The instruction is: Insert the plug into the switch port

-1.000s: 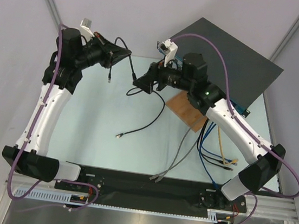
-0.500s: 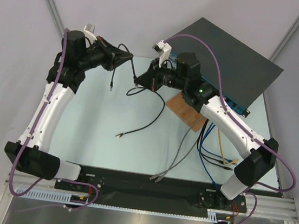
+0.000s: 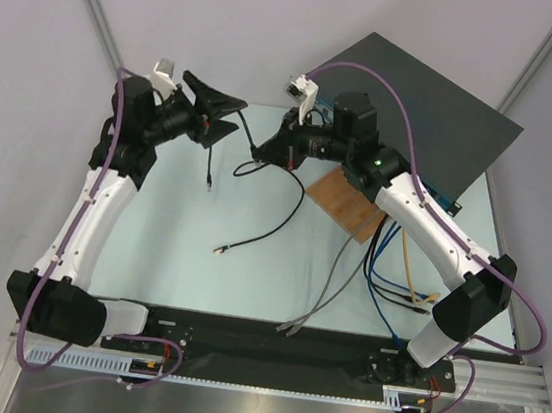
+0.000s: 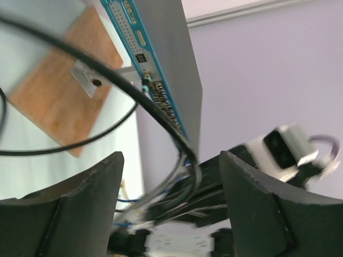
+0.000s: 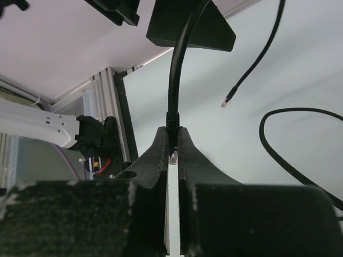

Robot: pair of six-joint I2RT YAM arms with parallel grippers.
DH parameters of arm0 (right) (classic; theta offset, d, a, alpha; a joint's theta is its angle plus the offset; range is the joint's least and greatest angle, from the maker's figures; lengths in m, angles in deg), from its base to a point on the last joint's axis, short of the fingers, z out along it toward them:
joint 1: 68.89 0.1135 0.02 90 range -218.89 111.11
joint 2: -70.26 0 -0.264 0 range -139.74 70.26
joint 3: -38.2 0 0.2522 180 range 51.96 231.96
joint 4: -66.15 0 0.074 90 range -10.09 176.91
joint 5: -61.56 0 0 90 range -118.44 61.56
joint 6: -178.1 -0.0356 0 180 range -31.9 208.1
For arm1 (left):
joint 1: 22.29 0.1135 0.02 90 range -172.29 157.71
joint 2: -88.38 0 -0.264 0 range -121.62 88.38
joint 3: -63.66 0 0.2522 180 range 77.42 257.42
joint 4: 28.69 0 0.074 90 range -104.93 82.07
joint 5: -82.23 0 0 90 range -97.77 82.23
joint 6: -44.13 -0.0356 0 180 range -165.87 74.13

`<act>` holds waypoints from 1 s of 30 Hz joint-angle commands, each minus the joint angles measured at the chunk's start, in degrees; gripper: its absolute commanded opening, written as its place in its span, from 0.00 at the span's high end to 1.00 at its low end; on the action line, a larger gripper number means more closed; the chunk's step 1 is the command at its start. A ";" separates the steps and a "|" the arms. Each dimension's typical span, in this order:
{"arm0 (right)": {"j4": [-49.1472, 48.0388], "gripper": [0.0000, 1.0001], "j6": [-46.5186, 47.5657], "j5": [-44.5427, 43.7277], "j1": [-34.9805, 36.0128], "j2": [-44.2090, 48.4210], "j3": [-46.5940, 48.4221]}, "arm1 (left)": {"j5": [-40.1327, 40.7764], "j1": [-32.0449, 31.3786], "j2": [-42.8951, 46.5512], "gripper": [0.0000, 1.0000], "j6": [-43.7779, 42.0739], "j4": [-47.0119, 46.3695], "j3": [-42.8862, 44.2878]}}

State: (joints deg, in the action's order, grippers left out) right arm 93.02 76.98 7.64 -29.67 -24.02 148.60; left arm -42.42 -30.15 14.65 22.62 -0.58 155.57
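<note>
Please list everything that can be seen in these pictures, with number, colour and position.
switch: one, black with blue front, far right.
wooden board: one, brown, in front of the switch.
black cable: one, black, between both claws, the rest hanging at the left claw.
loose cables: several, grey, blue, yellow, near right.
table: one, pale green, underneath.
left claw: one, black, open, far left.
right claw: one, black, shut on the black cable, far centre.

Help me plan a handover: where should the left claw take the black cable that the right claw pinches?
Take the black cable on the straight stretch just beyond the right claw, which is shut on it. Come from the left arm's side, left claw open, fingers straddling the cable crosswise; it runs between them now.
</note>
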 commanded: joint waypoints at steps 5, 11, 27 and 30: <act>7.98 1.00 0.57 18.74 -7.57 2.70 5.57 | -9.46 3.29 14.83 0.25 -26.59 -24.00 -10.20; 21.77 1.00 6.17 29.12 -10.39 2.43 8.13 | -23.94 -1.80 18.97 0.25 -64.03 -14.85 -6.79; 40.50 1.00 14.63 37.05 -9.34 9.46 -2.33 | -17.90 -32.57 20.39 0.47 -138.97 22.65 -4.94; 43.66 1.00 16.29 36.26 -8.03 12.10 -5.05 | -19.83 -34.59 19.60 0.47 -142.48 24.41 -4.67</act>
State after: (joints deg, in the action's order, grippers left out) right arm 132.38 90.49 42.10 -39.02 -16.46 145.02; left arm -59.52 -63.20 34.45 -107.82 20.05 150.02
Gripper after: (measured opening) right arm 0.036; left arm 0.530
